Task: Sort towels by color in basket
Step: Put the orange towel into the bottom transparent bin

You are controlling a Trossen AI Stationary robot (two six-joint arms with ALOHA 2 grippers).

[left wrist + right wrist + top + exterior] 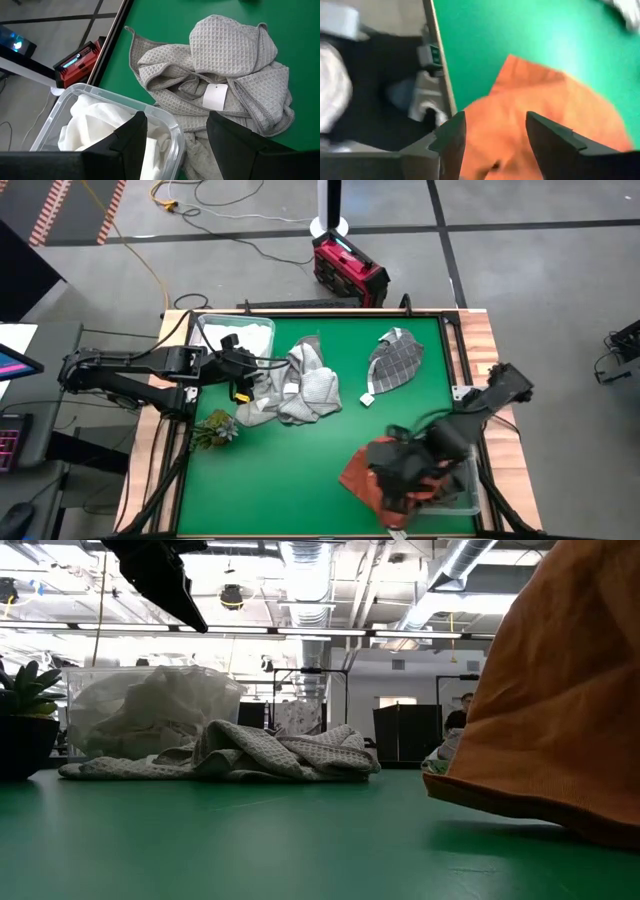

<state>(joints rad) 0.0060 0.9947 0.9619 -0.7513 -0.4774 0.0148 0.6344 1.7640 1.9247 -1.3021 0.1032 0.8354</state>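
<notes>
My left gripper (240, 370) (175, 117) is open and hovers over the rim of a clear bin (100, 92) that holds a white towel (95, 120). Light grey waffle towels (300, 385) (225, 65) lie bunched on the green mat just beyond it, one with a white tag. A grey checked towel (397, 360) lies flat farther right. My right gripper (395, 480) (495, 117) is open above a rust orange towel (362, 470) (545, 115). That towel lies at the near right by a second clear bin (465, 500).
A small green plant sprig (215, 428) (25, 720) stands near the table's left edge. Wooden table edges frame the green mat. A red device (348, 268) sits on the floor beyond the far edge. The middle and near left of the mat are bare green.
</notes>
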